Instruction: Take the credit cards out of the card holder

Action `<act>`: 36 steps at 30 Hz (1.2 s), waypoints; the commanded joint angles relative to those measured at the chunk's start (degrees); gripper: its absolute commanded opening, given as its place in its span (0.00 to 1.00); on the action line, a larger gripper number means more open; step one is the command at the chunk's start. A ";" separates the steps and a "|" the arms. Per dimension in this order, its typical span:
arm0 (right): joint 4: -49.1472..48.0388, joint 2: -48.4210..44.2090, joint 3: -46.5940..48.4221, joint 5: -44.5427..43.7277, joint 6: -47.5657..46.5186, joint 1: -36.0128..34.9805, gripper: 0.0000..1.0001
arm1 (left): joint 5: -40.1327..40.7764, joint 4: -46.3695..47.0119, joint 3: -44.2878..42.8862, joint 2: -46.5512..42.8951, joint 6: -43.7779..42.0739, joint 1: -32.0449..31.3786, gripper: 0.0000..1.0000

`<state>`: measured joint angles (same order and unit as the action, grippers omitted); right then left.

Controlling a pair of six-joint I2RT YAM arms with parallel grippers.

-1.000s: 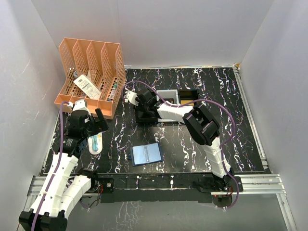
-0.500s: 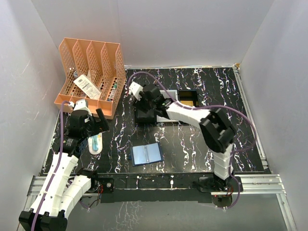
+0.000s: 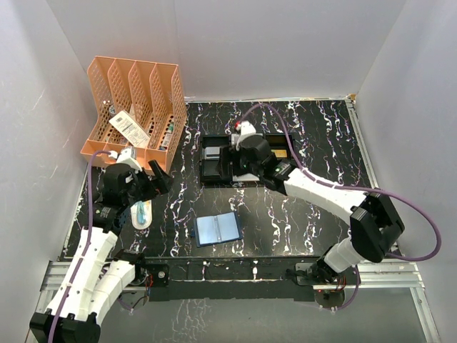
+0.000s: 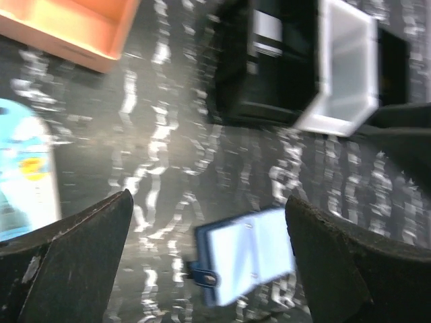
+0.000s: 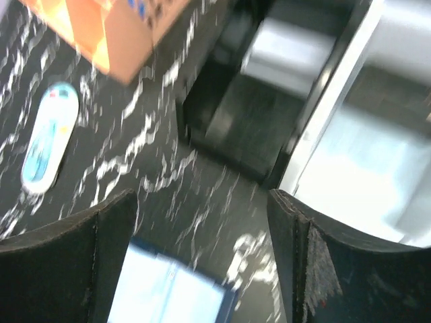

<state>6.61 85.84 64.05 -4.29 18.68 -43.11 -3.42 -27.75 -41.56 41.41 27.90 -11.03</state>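
Note:
The card holder (image 3: 218, 229) lies open on the table near the front, pale blue inner faces up; it also shows low in the left wrist view as the card holder (image 4: 249, 252) and the right wrist view as the card holder (image 5: 168, 289). A greyish card (image 4: 267, 30) lies in the black tray (image 3: 214, 163); I cannot tell whether cards remain in the holder's slots. My left gripper (image 3: 158, 180) hangs open at the left, well apart from the holder, with nothing between its fingers (image 4: 67, 262). My right gripper (image 3: 241, 166) is open above the trays, also holding nothing.
An orange file rack (image 3: 136, 111) stands at the back left. A pale blue oval case (image 3: 141, 213) lies under the left arm. Beside the black tray sit a white tray (image 3: 251, 161) and another black tray (image 3: 282, 146). White walls close in three sides.
My right arm has swung its elbow out to the right, carrying the gripper from the black tray's left side to above the trays, and its jaws have opened. The left gripper shifted slightly right.

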 commanded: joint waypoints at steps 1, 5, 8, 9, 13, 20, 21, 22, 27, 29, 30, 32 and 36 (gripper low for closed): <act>5.70 -3.10 -10.36 11.52 20.18 -0.07 0.73 | -22.53 11.97 6.18 -0.72 13.71 0.02 0.92; -2.11 -8.43 -21.20 16.22 27.79 -1.07 0.62 | -23.45 13.80 11.05 -3.18 18.34 -4.55 0.89; -4.43 -10.66 -25.44 17.34 29.88 -2.45 0.59 | -15.92 9.60 11.59 -6.17 19.67 -11.67 0.86; -4.78 -10.85 -26.16 17.48 31.31 -2.80 0.59 | -14.32 9.64 12.06 -6.35 20.57 -14.15 0.86; -4.61 -10.36 -27.33 18.51 32.49 -3.99 0.53 | -9.32 11.33 12.24 -0.86 22.41 -23.59 0.80; -4.98 -9.70 -28.52 17.67 33.10 -4.61 0.45 | 3.29 11.45 10.36 10.13 25.72 -36.86 0.75; -4.75 -9.32 -28.57 17.39 33.09 -4.61 0.45 | 5.87 10.83 10.22 11.22 26.85 -38.49 0.74; -4.60 -8.83 -28.60 17.23 33.16 -4.59 0.44 | 8.13 10.37 10.23 11.82 28.02 -40.02 0.73; -5.84 -6.54 -29.52 17.98 33.27 -4.63 0.41 | 9.70 12.10 12.20 13.33 30.01 -41.96 0.69; -6.08 -5.79 -29.66 18.01 33.13 -4.61 0.39 | 8.93 13.12 12.85 14.27 30.02 -42.14 0.62; -6.04 -5.48 -29.63 17.94 33.02 -4.61 0.39 | 8.47 13.94 13.39 14.66 30.06 -42.31 0.59; -5.91 -4.87 -29.64 17.76 32.87 -4.61 0.39 | 7.78 15.22 14.47 15.56 30.41 -42.44 0.56; -6.39 -3.50 -29.70 18.60 32.76 -4.61 0.33 | 7.79 15.06 15.74 18.03 30.48 -42.57 0.52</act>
<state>3.22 81.43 34.06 13.69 51.22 -47.53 3.42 -13.28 -26.83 58.00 57.74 -53.12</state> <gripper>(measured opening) 0.375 0.532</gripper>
